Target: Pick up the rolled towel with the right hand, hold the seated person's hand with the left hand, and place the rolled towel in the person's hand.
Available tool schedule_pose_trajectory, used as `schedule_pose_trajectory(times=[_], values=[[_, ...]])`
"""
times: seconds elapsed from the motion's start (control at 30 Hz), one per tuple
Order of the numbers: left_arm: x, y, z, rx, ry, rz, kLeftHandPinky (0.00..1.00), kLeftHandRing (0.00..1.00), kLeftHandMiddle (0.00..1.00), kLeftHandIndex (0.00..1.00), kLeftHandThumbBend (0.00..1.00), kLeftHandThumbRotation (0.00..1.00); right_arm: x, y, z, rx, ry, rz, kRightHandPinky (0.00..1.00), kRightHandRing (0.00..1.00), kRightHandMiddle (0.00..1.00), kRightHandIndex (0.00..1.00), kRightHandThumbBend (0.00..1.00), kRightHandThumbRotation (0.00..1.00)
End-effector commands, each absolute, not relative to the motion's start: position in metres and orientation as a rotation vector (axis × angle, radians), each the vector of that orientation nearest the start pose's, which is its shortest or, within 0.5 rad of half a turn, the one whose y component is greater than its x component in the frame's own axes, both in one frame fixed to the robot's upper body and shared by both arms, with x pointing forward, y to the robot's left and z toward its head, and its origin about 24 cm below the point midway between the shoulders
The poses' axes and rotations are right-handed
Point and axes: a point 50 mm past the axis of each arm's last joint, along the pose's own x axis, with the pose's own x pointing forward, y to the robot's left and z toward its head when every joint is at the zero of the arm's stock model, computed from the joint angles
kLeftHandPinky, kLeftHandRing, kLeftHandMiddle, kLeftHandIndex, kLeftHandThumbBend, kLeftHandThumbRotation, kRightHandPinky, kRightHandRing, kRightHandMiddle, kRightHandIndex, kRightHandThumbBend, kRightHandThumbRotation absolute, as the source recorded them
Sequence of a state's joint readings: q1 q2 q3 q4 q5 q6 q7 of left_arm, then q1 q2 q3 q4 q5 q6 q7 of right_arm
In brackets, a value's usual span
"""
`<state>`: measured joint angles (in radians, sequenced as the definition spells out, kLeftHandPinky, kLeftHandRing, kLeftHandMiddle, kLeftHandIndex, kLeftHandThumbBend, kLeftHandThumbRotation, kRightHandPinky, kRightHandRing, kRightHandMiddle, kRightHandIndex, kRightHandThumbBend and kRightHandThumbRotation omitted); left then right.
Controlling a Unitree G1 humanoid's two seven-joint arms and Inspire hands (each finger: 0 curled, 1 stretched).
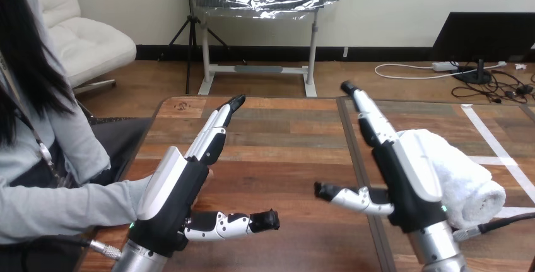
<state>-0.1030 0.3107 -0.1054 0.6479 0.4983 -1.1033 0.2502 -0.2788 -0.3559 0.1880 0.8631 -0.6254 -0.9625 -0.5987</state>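
— Starting at far left: grey sleeve reaching in along the lower left, ending just behind the left hand. Holding anything there?

— No. Fingers straight and close together, aimed at the upper centre; thumb stuck out to the right over bare desk. Curled round nothing. Of the person's hand, little to see behind that palm; impossible to say whether touching.

— And right of centre?

— Right hand, likewise flat: fingers straight, pressed together, pointing up-frame, thumb out to the left. Pinching nothing. Rolled towel just beside it on the right, partly hidden by the hand's back, resting on the desk in the right-middle of the frame.

— So, judging by that, pick-up not yet done. Best way?

— Probably: shift right, come over the top of the roll, wrap across its width near the middle, thumb on the near side. Close gently but fully; soft cloth, likely to squash, and to unroll if pinched by an edge.

— Orientation?

— Long axis slanting from upper left to lower right; coiled end face turned toward the lower right corner, other end tucked behind the hand.
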Motion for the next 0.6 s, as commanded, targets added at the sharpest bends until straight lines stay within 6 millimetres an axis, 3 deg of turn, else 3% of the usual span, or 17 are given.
schedule_pose_trajectory(times=[0.0,0.57], values=[[0.242,0.161,0.037,0.543,-0.657,-0.308,0.96,1.00,1.00,1.00,1.00,0.61,0.284,-0.189,0.046,-0.672,-0.592,0.022,0.99,1.00,1.00,1.00,1.00,0.84],[0.242,0.160,0.037,0.543,-0.650,-0.306,0.96,1.00,1.00,1.00,1.00,0.62,0.303,-0.210,0.074,-0.743,-0.537,-0.108,0.94,1.00,1.00,1.00,1.00,0.88]])
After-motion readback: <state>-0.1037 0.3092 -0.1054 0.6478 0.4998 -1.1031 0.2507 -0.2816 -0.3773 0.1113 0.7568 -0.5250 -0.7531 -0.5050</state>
